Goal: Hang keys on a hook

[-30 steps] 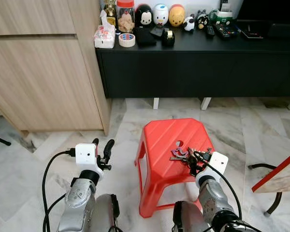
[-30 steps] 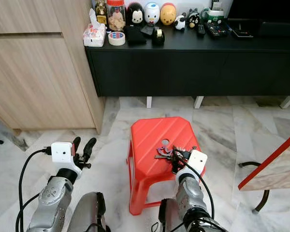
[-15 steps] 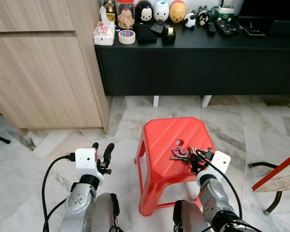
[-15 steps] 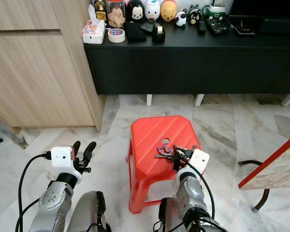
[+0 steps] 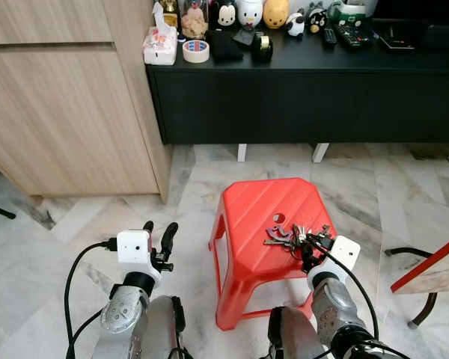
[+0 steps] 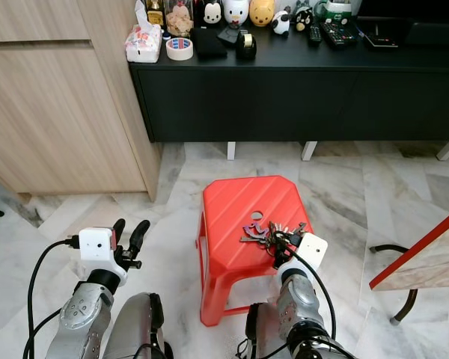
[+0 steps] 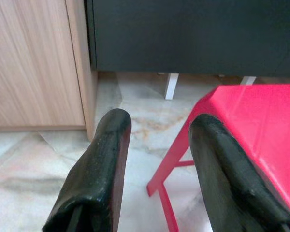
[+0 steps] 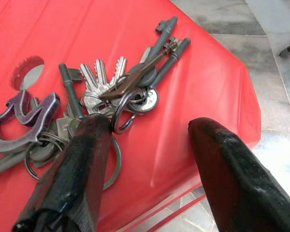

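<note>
From the left eye view, a red stool [image 5: 266, 224] stands on the pale marble floor [image 5: 82, 217] in front of a long black cabinet [image 5: 307, 97]. A bunch of keys [image 5: 288, 236] lies on top of the stool, close to its small round hole. The right gripper [image 5: 311, 254] reaches over the near edge of the stool, right at the keys. Its arm comes up from below, bent at the wrist. The left gripper [image 5: 157, 235] is held up over the floor, well away from the stool, with its two fingers pointing up and a bit apart. It holds nothing. A wooden cupboard [image 5: 67, 105] stands on the left.

From the right eye view, little toy figures [image 6: 239, 11] and a roll of tape [image 6: 179, 48] sit on the black cabinet.

From the left wrist view, the two black fingers [image 7: 99, 169] are spread wide with floor and a red stool leg seen between them. The stool's edge is beside one finger.

From the right wrist view, the two fingers [image 8: 82, 169] are wide apart, not squeezing anything. One finger lies over the key rings, so it looks like it touches them. The other is over bare red stool. The keys fan out flat, with a purple tag [image 8: 24, 116] at one end.
</note>
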Controlling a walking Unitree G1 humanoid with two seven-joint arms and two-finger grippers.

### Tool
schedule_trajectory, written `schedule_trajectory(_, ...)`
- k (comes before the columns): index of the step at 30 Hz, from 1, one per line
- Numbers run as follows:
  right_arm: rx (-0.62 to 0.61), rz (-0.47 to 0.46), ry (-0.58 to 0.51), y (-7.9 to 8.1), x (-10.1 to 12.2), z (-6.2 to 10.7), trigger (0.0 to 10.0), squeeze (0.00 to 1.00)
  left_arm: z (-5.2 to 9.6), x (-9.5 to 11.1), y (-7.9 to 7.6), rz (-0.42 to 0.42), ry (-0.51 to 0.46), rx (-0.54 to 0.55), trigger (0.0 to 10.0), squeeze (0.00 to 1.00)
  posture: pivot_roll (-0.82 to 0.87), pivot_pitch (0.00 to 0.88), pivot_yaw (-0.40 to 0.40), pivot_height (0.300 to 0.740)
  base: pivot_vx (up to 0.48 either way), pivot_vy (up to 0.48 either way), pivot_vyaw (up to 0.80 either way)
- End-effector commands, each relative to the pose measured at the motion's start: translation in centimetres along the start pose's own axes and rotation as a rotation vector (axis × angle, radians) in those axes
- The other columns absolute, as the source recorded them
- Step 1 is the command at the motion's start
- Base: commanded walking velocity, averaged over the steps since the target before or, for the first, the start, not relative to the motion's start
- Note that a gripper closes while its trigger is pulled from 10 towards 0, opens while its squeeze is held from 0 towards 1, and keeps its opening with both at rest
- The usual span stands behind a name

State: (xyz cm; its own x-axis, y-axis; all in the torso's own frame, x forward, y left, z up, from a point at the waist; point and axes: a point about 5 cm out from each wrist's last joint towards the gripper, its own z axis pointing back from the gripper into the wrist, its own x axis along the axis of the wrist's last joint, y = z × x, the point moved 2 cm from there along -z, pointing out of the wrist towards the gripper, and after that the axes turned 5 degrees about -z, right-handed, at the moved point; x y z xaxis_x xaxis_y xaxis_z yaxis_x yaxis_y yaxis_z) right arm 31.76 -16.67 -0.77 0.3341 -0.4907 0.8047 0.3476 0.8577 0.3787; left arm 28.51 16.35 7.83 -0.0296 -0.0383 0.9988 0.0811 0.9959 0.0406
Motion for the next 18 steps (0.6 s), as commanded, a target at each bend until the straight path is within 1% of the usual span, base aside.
schedule_trajectory(1, -0.017, -0.008, 0.015, -0.4, -0.3, 0.1, 10.0, 0.0, 0.3, 0.0, -0.1, -0.006, 0.005, 0.002, 10.0, 0.0, 0.1, 0.158, -0.051, 0.587, 0.0, 0.0, 0.0)
schedule_trajectory(5, -0.007, 0.0, 0.005, -0.2, -0.1, 0.0, 10.0, 0.0, 0.4, 0.0, -0.1, -0.009, 0.006, 0.004, 10.0, 0.0, 0.11, 0.16, -0.052, 0.587, 0.0, 0.0, 0.0)
schedule_trajectory(6, 0.016, 0.008, -0.013, 0.2, 0.2, 0.0, 10.0, 0.0, 0.5, 0.0, 0.0, -0.011, 0.009, 0.004, 10.0, 0.0, 0.11, 0.161, -0.053, 0.587, 0.0, 0.0, 0.0)
schedule_trajectory(8, 0.027, 0.006, -0.019, 0.4, 0.3, -0.1, 10.0, 0.0, 0.5, 0.0, 0.0, -0.012, 0.011, 0.004, 10.0, 0.0, 0.11, 0.16, -0.054, 0.587, 0.0, 0.0, 0.0)
schedule_trajectory(14, 0.029, -0.002, -0.021, 0.5, 0.4, -0.1, 10.0, 0.0, 0.6, -0.1, -0.1, -0.011, 0.014, 0.005, 10.0, 0.0, 0.11, 0.158, -0.055, 0.587, 0.0, 0.0, 0.0)
schedule_trajectory(15, 0.043, 0.0, -0.032, 0.7, 0.5, -0.1, 4.5, 0.0, 0.6, -0.1, -0.1, -0.01, 0.013, 0.004, 10.0, 0.0, 0.11, 0.158, -0.055, 0.587, 0.0, 0.0, 0.0)
schedule_trajectory(16, 0.063, 0.019, -0.039, 0.9, 0.6, -0.1, 1.3, 0.0, 0.6, -0.1, -0.1, -0.01, 0.013, 0.003, 10.0, 0.0, 0.11, 0.156, -0.055, 0.587, 0.0, 0.0, 0.0)
schedule_trajectory(17, 0.063, 0.019, -0.039, 0.9, 0.6, -0.1, 1.3, 0.0, 0.6, -0.1, -0.1, -0.01, 0.013, 0.003, 10.0, 0.0, 0.11, 0.156, -0.055, 0.587, 0.0, 0.0, 0.0)
schedule_trajectory(18, 0.067, 0.024, -0.038, 1.0, 0.5, 0.0, 0.9, 0.0, 0.6, -0.1, -0.2, -0.008, 0.012, 0.003, 10.0, 0.0, 0.11, 0.157, -0.055, 0.587, 0.0, 0.0, 0.0)
